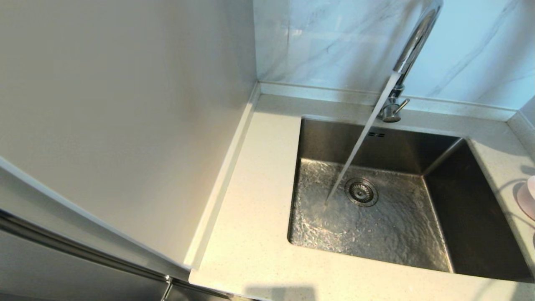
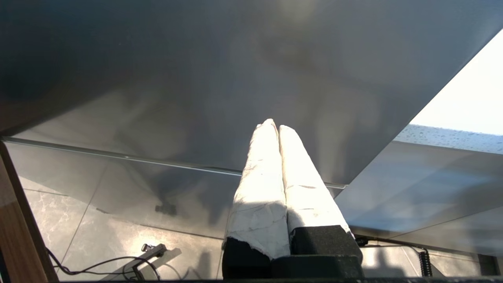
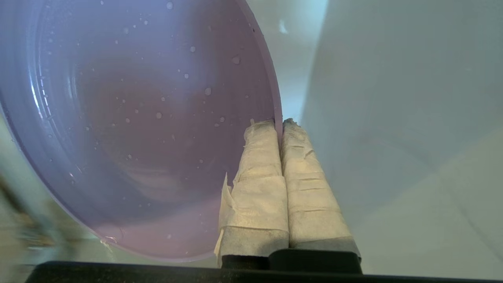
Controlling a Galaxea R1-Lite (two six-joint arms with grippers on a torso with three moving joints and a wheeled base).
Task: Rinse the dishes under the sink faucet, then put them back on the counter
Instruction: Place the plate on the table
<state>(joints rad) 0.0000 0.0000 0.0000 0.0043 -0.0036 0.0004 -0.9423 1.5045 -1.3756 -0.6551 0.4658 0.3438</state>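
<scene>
In the right wrist view my right gripper [image 3: 281, 122] is shut on the rim of the lavender plate [image 3: 137, 125], which is held tilted and speckled with water drops. Neither gripper shows in the head view. The chrome faucet [image 1: 411, 46] is running, and its stream of water [image 1: 359, 142] lands left of the drain strainer [image 1: 361, 192] in the steel sink [image 1: 480, 225]. A pale pink round dish [image 1: 527, 196] peeks in at the right edge of the counter [image 1: 250, 217]. My left gripper [image 2: 274, 125] is shut on nothing, parked low in front of a grey cabinet face. The white bowl is out of view.
A plain wall panel [image 1: 125, 104] rises along the counter's left side, and a marble backsplash [image 1: 334, 42] stands behind the sink. Rippling water covers the basin floor. Cables lie on the tiled floor [image 2: 118, 251] below the left arm.
</scene>
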